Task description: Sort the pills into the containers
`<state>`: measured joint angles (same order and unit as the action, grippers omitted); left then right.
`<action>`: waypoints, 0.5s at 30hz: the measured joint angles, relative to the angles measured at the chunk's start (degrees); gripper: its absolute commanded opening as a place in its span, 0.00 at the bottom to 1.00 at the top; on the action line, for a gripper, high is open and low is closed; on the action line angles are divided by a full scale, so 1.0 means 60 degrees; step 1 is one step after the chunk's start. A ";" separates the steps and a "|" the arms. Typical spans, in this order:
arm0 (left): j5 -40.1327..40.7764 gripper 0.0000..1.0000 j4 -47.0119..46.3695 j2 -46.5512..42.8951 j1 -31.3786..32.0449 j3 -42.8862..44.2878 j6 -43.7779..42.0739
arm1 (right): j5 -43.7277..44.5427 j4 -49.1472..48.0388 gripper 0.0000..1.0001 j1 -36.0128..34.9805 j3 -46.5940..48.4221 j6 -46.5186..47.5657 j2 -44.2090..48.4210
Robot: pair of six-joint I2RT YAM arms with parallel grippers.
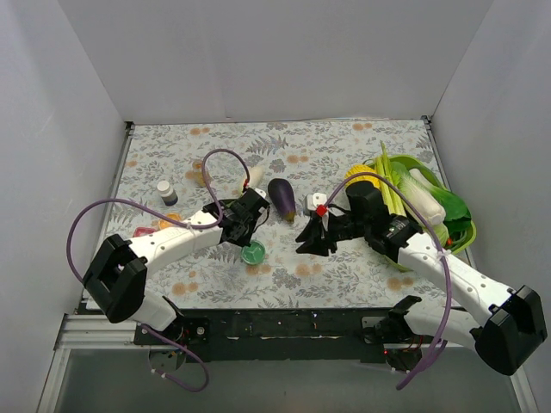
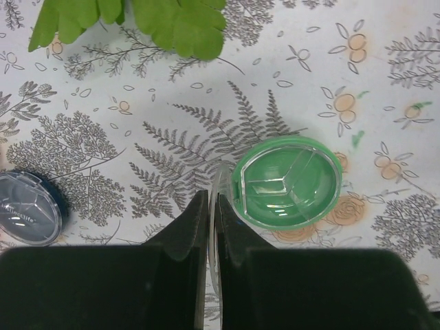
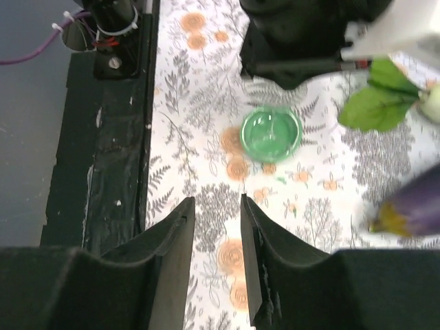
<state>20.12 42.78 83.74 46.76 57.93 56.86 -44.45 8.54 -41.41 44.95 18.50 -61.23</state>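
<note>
Near the tabletop's front sits the green dish (dividers visible inside), just beside the left tool, clamped on what looks like a thin clear lid; the right tool hangs parted, empty. Best hold that lid aside while the dish is filled.

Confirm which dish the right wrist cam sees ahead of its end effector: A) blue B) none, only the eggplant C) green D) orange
C: the green dish lies ahead of the right end effector, whose jaws stand apart with nothing between them; no orange or blue dish shows in that view.
</note>
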 measured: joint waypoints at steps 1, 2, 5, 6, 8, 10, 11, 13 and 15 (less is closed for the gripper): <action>0.0007 0.00 -0.0109 0.0000 -0.0135 -0.0091 -0.0055 | -0.0087 0.0379 0.41 0.0226 0.0066 0.0233 0.0000; 0.0007 0.00 -0.0208 0.0000 -0.0259 -0.0168 -0.0098 | -0.0142 0.0801 0.42 0.0433 0.0117 0.0495 0.0000; 0.0004 0.00 -0.0466 0.0000 -0.0543 -0.0346 -0.0262 | -0.0244 0.1468 0.45 0.0761 0.0135 0.0922 0.0004; -0.0004 0.00 -0.0525 0.0000 -0.0616 -0.0382 -0.0328 | -0.0299 0.1643 0.45 0.0827 0.0135 0.1016 0.0004; -0.0018 0.05 -0.0652 0.0000 -0.0739 -0.0441 -0.0423 | -0.0415 0.1894 0.47 0.0918 0.0135 0.1169 0.0007; -0.0044 0.15 -0.0772 0.0004 -0.0838 -0.0474 -0.0535 | -0.0495 0.2018 0.47 0.0998 0.0135 0.1249 0.0011; -0.0058 0.19 -0.0805 0.0004 -0.0885 -0.0481 -0.0583 | -0.0528 0.2058 0.48 0.1031 0.0135 0.1275 0.0011; -0.0102 0.24 -0.0892 0.0004 -0.0962 -0.0492 -0.0696 | -0.0597 0.2127 0.48 0.1096 0.0135 0.1330 0.0026; -0.0120 0.32 -0.0936 0.0004 -0.1020 -0.0492 -0.0725 | -0.0627 0.2208 0.48 0.1169 0.0138 0.1413 0.0044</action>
<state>19.40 37.17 83.77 40.64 54.98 52.51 -48.21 21.78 -34.39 45.78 26.98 -60.97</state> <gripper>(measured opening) 0.228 0.476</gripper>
